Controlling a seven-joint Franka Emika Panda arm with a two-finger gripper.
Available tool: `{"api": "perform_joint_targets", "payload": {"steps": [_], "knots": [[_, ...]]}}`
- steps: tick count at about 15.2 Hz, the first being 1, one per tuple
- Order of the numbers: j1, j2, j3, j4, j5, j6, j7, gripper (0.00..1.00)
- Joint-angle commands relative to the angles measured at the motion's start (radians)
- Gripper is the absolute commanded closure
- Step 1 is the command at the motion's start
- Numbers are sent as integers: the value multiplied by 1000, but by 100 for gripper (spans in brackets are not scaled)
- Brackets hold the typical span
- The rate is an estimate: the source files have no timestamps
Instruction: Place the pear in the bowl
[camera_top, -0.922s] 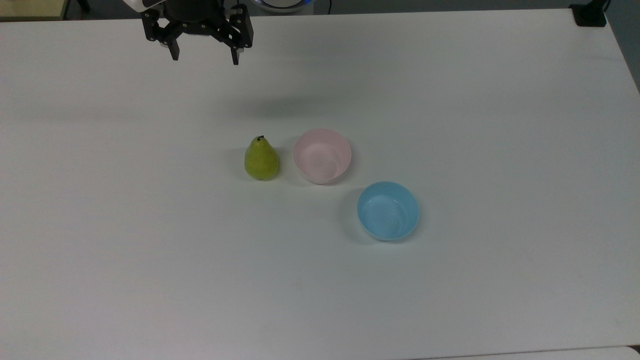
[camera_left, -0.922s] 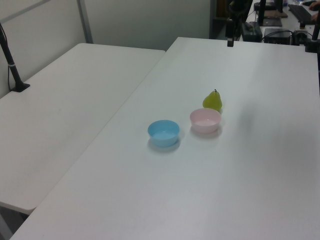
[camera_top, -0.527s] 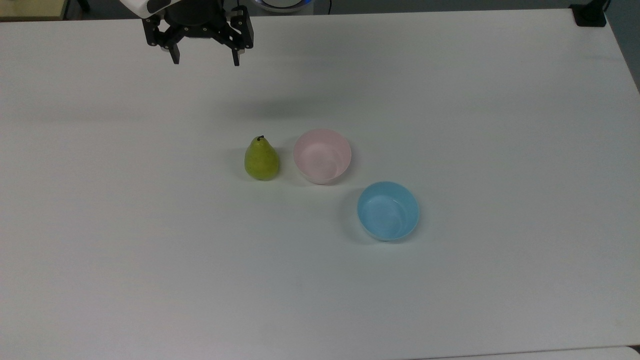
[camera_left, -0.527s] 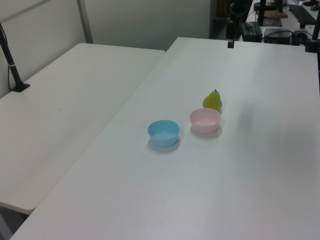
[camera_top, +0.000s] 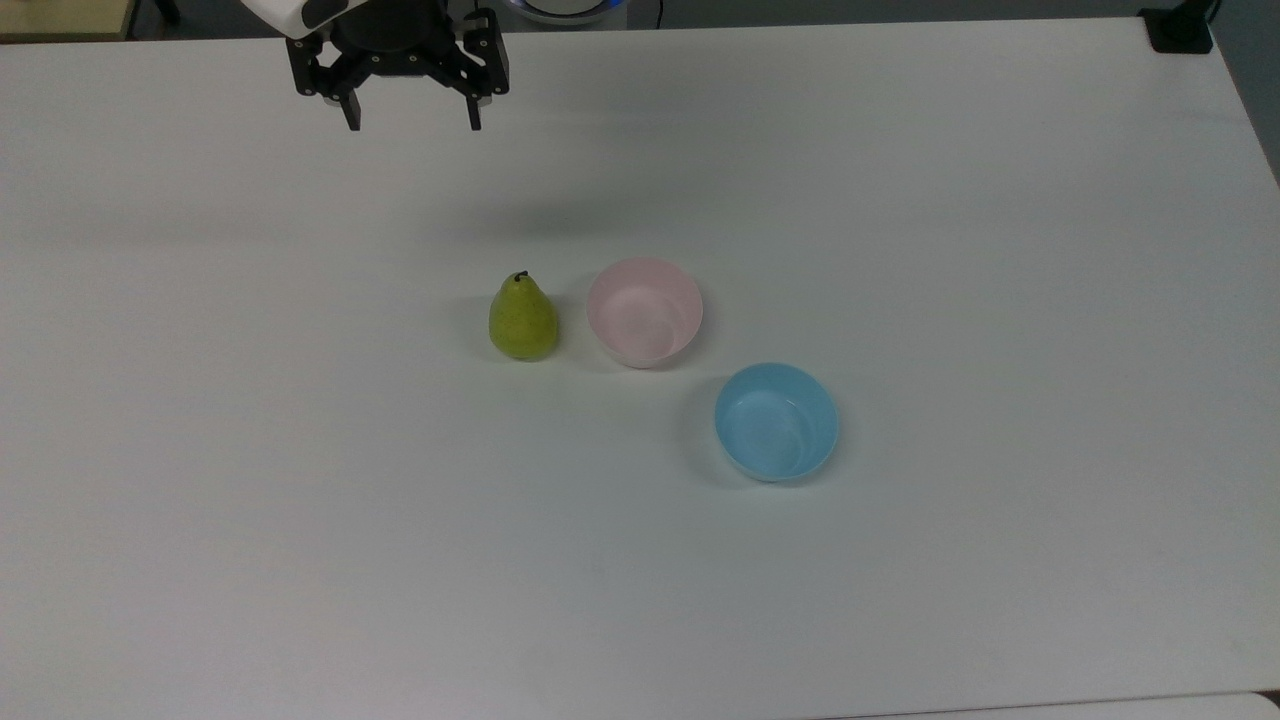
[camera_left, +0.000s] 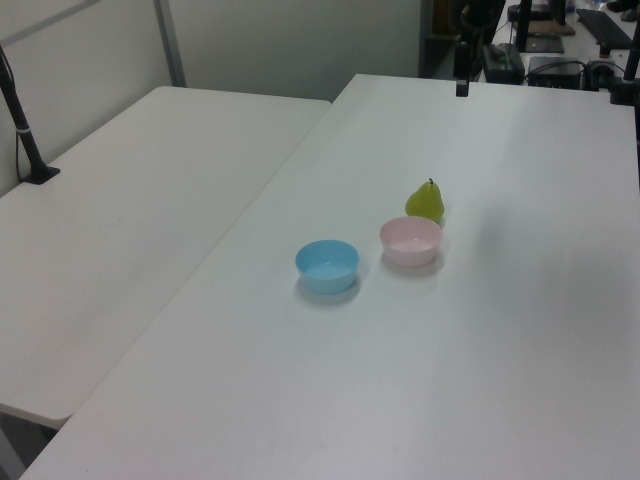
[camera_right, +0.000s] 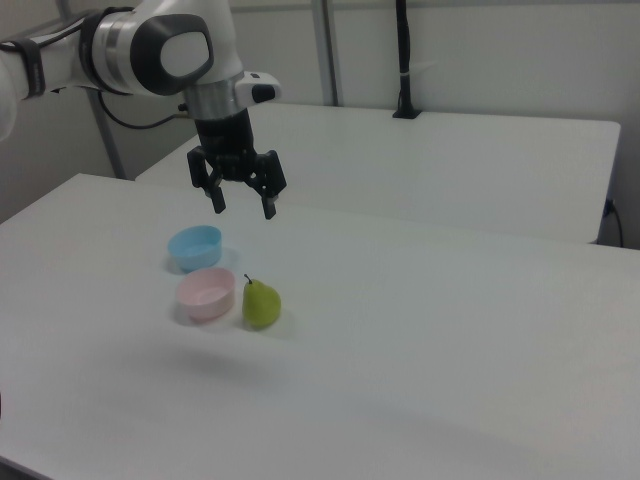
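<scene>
A yellow-green pear (camera_top: 522, 318) (camera_left: 425, 201) (camera_right: 261, 303) stands upright on the white table, stem up. Just to its right in the top view sits the pale pink bowl (camera_top: 645, 311) (camera_left: 410, 240) (camera_right: 206, 293), with nothing inside, a narrow gap between them. My gripper (camera_top: 412, 123) (camera_right: 243, 209) hangs open in the air well above the table, near the top view's upper left, far from the pear, with nothing between its fingers. In the left view one dark fingertip (camera_left: 461, 88) shows at the top edge.
A light blue bowl (camera_top: 776, 421) (camera_left: 327, 265) (camera_right: 194, 246) sits below and to the right of the pink one in the top view. A second white table (camera_left: 130, 190) adjoins on the left view's left. Black camera posts (camera_right: 403, 60) stand at the table edges.
The gripper has hardly moved from where it was 0.9 s ago. Pear and bowls have not moved.
</scene>
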Motion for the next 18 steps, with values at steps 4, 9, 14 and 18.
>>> {"api": "perform_joint_targets", "payload": {"steps": [4,9,14,18], "knots": [[67,104,-7,-16,4,23,-24,0],[101,207,-7,-17,-7,99,-25,0],[101,271,-7,-30,-16,178,-25,4],[99,326,-10,-39,-47,239,-24,6]]}}
